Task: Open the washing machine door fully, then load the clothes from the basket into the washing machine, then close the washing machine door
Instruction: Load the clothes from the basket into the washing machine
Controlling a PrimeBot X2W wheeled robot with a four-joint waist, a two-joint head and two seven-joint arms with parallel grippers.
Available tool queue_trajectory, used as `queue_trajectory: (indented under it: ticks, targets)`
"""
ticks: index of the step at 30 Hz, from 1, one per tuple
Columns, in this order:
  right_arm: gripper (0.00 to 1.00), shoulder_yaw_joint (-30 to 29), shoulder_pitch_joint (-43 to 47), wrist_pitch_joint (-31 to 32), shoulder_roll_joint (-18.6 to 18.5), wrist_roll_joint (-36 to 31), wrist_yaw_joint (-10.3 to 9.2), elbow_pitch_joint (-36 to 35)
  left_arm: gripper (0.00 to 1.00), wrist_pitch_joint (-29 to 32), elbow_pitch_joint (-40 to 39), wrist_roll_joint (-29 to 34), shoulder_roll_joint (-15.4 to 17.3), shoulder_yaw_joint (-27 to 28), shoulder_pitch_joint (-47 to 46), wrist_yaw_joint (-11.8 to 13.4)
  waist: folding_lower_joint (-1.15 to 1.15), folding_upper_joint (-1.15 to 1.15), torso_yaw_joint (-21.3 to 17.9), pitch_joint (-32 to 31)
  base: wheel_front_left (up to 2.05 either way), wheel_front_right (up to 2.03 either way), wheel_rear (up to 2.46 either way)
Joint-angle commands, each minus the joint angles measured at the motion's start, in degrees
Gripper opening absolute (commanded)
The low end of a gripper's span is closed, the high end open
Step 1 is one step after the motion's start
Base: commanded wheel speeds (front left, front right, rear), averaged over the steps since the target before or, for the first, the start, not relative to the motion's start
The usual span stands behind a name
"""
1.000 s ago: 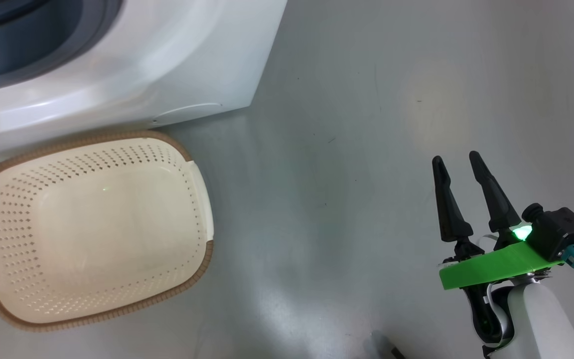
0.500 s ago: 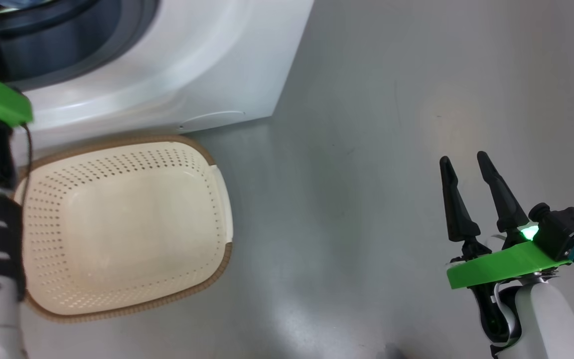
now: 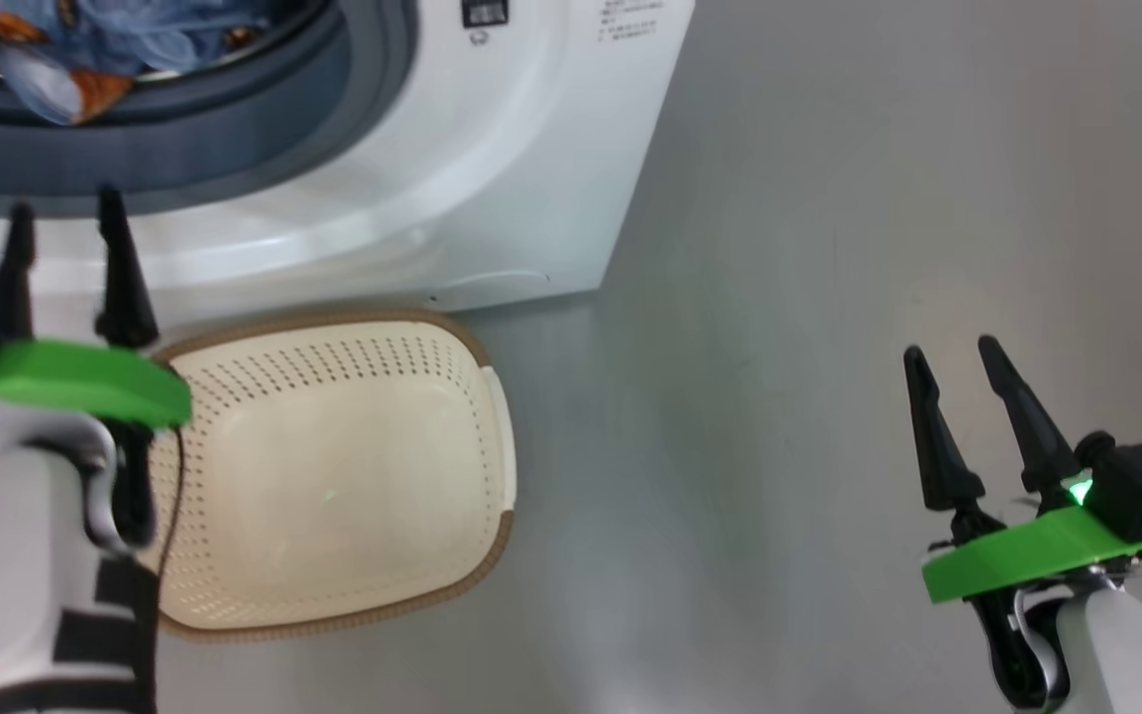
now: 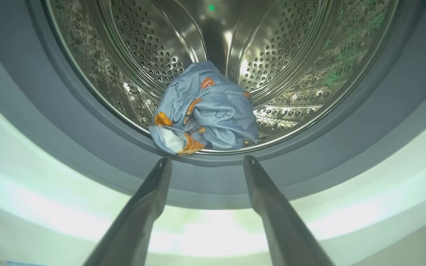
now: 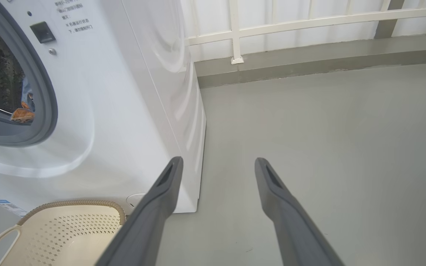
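From the head: one washing machine [image 3: 492,198] at upper left, one basket [image 3: 497,496] on the floor [image 3: 829,297] just beside its front, one heap of blue clothes [image 3: 85,50] inside the machine's opening. Two tools: left tool [image 3: 65,208] over the basket's left edge, spread wide, holding nothing; right tool [image 3: 950,349] well apart over the floor, likewise wide and holding nothing. Along the left wrist: clothes bunched at the lower lip of the drum [image 4: 142,55], just beyond the fingertips, untouched. Along the right wrist: machine and basket left of the fingers.
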Motion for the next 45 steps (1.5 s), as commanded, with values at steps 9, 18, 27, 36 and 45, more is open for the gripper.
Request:
queue_trajectory:
  ticks: [9, 18, 27, 36, 45]
  targets:
    - [1.00, 0.3, 5.1, -0.3, -2.2, -0.1, 0.16, 0.0, 1.00, -0.3, -7.9, 1.3, 0.4, 1.4, 13.1, -0.1, 0.00, 0.00, 3.3, -8.4, 0.00, 0.00, 0.00]
    - [1.00, 0.0, 9.0, -0.3, -3.1, 0.3, 0.16, 0.4, 1.00, -0.3, -13.3, 2.3, -0.6, 1.8, 24.0, -0.1, 0.00, 0.00, 4.5, -13.7, 0.00, 0.00, 0.00]
    - [1.00, -0.7, 13.2, -0.3, -4.0, 0.7, 0.16, 0.2, 1.00, -0.3, -18.3, 3.2, -1.6, 2.9, 33.0, -0.1, 0.00, 0.00, 4.8, -18.1, 0.00, 0.00, 0.00]
    - [1.00, -1.5, 15.6, -0.3, -3.8, 0.6, 0.16, -0.2, 1.00, -0.3, -22.3, 3.3, -2.5, 4.8, 39.1, -0.1, 0.00, 0.00, 4.5, -19.9, 0.00, 0.00, 0.00]
    - [1.00, -1.4, 15.6, -0.3, -3.8, 0.7, 0.16, -0.1, 1.00, -0.3, -23.1, 3.2, -2.9, 4.7, 39.5, -0.1, 0.00, 0.00, 4.3, -20.2, 0.00, 0.00, 0.00]
